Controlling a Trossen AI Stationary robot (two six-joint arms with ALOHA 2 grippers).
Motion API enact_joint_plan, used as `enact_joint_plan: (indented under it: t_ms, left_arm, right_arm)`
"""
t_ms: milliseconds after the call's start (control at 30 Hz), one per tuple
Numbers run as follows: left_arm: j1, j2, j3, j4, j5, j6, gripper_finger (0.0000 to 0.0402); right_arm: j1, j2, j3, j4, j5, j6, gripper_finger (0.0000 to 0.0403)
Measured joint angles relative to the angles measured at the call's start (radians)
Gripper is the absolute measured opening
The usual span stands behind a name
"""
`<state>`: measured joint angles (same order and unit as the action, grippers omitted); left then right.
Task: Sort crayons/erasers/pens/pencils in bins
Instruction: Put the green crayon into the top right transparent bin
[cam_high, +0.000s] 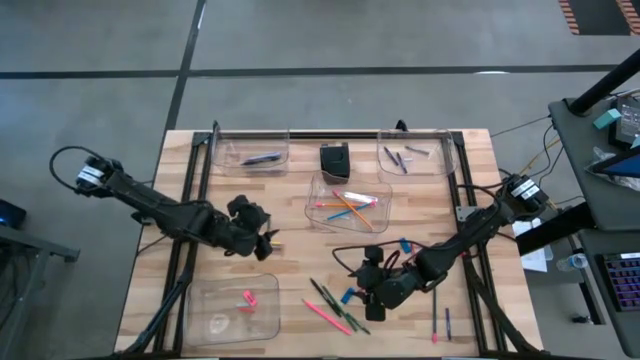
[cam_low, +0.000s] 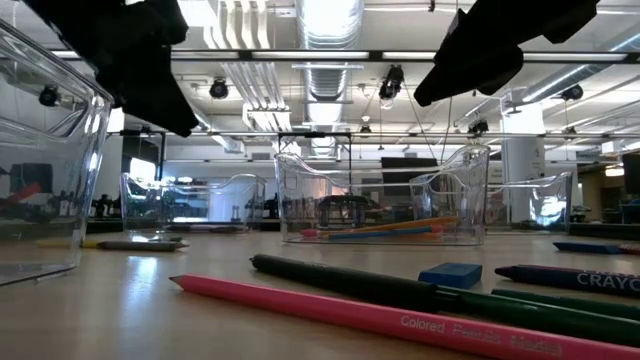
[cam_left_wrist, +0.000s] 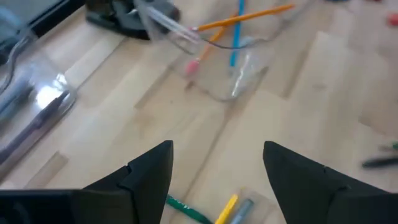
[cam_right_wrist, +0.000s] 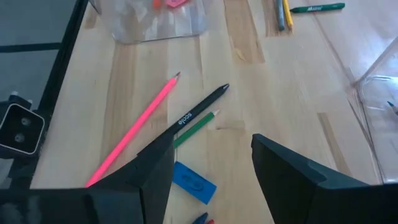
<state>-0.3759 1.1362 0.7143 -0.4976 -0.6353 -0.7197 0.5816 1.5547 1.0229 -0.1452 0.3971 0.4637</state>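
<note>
Pink pencil (cam_right_wrist: 134, 134) lies diagonal (tip twd eraser bin (cam_right_wrist: 152, 22)) | right hand (cam_right_wrist: 208, 171) released, empty, above

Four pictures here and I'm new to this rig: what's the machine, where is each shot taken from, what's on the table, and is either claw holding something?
Two dark robot arms work over a wooden table. One picture looks straight down, one looks level across the tabletop, and one sits on each wrist.

Four clear bins stand around; the middle bin holds coloured pencils, the near-left bin pink erasers.

Loose on the wood lie a pink pencil, a dark pen, a green pencil and a blue eraser.

The left claw is open and empty. The right claw is open above that clutter, holding nothing.
</note>
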Motion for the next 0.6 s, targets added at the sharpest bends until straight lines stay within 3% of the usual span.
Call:
enact_joint_plan:
  t_ms: [267,433,600]
  left_arm:
    - [0.119,0.042,-0.006,-0.077,0.003,-0.187,0.0235]
    - [0.201,0.126,-0.008,-0.104,0.109,-0.222,0.0235]
    - [0.267,0.222,-0.008,-0.121,0.192,-0.268,0.0235]
  right_arm:
    - [0.0,-0.013,0.001,-0.044,0.131,0.03,0.0203]
    - [0.0,-0.045,0.003,-0.12,0.21,0.117,0.0203]
    - [0.0,-0.046,0.003,-0.145,0.214,0.128,0.0203]
